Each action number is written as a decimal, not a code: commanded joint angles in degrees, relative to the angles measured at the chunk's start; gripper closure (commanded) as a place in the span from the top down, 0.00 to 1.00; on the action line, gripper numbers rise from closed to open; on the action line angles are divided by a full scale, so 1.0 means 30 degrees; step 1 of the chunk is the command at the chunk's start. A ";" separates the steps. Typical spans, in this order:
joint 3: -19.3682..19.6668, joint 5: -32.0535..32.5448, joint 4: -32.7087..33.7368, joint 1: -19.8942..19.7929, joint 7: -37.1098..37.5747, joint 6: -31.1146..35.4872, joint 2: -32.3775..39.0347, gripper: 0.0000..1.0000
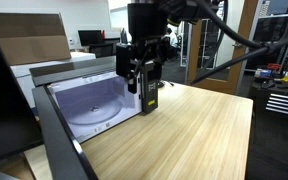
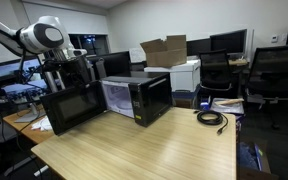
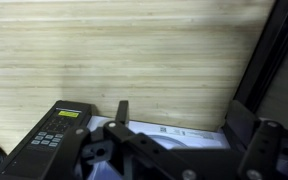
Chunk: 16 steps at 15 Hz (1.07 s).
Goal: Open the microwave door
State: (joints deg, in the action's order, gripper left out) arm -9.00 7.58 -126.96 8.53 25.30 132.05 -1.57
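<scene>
The microwave door (image 2: 74, 108) stood swung wide open beside the microwave (image 2: 149, 98), its white cavity showing, both on the wooden worktop (image 2: 154, 145). My tool (image 1: 147, 100) hung by the open front, jaws spread, holding nothing.

Light wood-grain table (image 2: 134, 150), microwave (image 2: 144, 98) standing on its far half, microwave door (image 2: 74, 108) swung open to one side, coiled black cable (image 2: 212, 120) lying flat on the surface, well apart from the microwave.
</scene>
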 commanded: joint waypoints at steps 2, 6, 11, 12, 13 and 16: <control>0.0011 -0.0769 0.0523 -0.0028 -0.0369 -0.0349 -0.0530 1.00; -0.0012 -0.1145 0.0974 -0.0023 -0.0540 -0.0349 -0.0621 1.00; -0.0058 -0.0664 0.1082 -0.0050 -0.0063 -0.0034 -0.0315 1.00; -0.0059 -0.0667 0.1082 -0.0050 -0.0063 -0.0034 -0.0315 1.00; -0.0059 -0.0669 0.1082 -0.0050 -0.0063 -0.0034 -0.0315 1.00; -0.0059 -0.0675 0.1082 -0.0049 -0.0063 -0.0034 -0.0315 1.00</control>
State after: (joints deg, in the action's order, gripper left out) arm -9.03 5.61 -123.78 8.55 25.18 132.05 -2.50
